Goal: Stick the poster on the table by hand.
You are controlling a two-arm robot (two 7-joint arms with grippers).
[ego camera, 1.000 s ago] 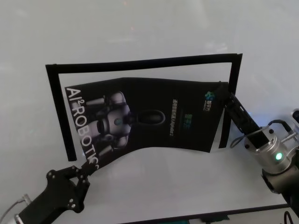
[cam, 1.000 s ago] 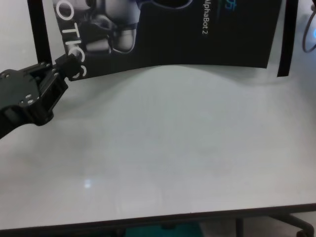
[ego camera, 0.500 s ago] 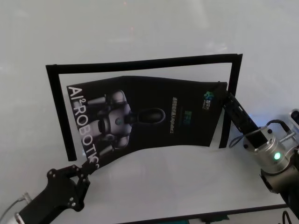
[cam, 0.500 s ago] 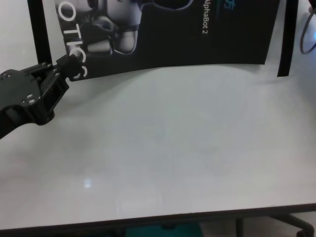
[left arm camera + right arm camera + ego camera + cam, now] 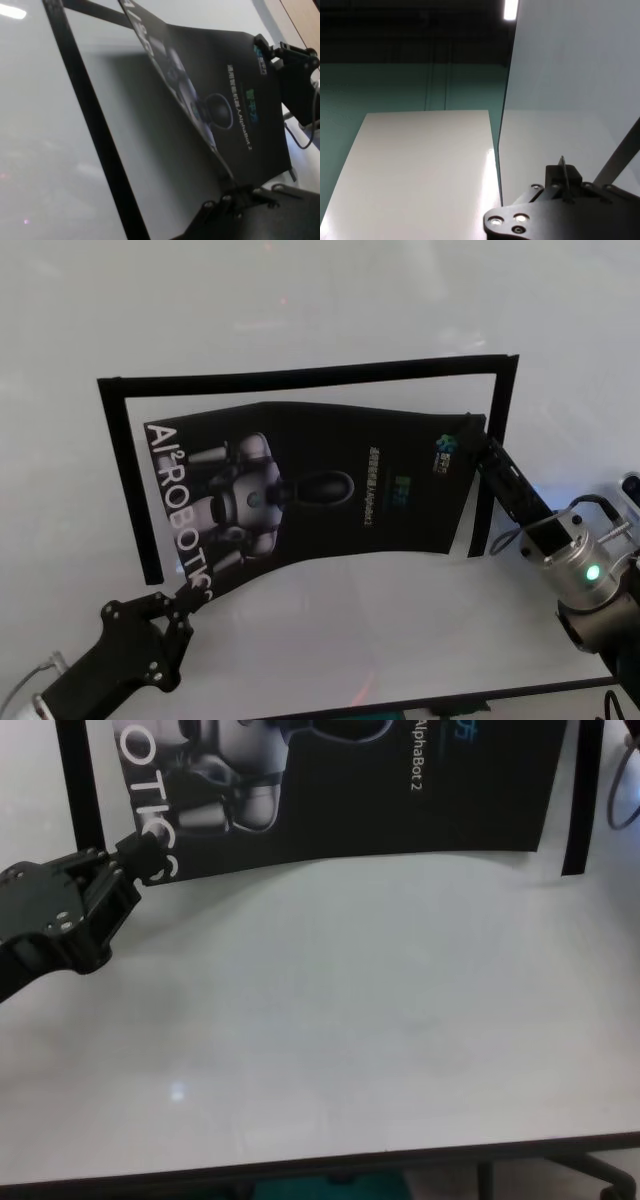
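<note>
At the near left of the wide flat white glossy bench (image 5: 330,300), the black boxy left tool (image 5: 183,606) with small screws is pinched shut on the near left corner of the large thin glossy black poster (image 5: 320,485), beside the white lettering; the chest view shows the same grip (image 5: 143,856) at the "OTICS" end of the sheet (image 5: 400,790). The poster, with its silver-grey robot picture, is held between the two arms above the bench, sagging and curved, its near edge lifted clear of the white surface, which the left wrist view (image 5: 225,100) confirms. It hangs inside a three-sided frame of black tape strips (image 5: 300,373) laid flat on the bench. At the far right corner of the poster the slim black right tool (image 5: 478,443) is clamped on the sheet's edge, just beside the right-hand tape strip.
</note>
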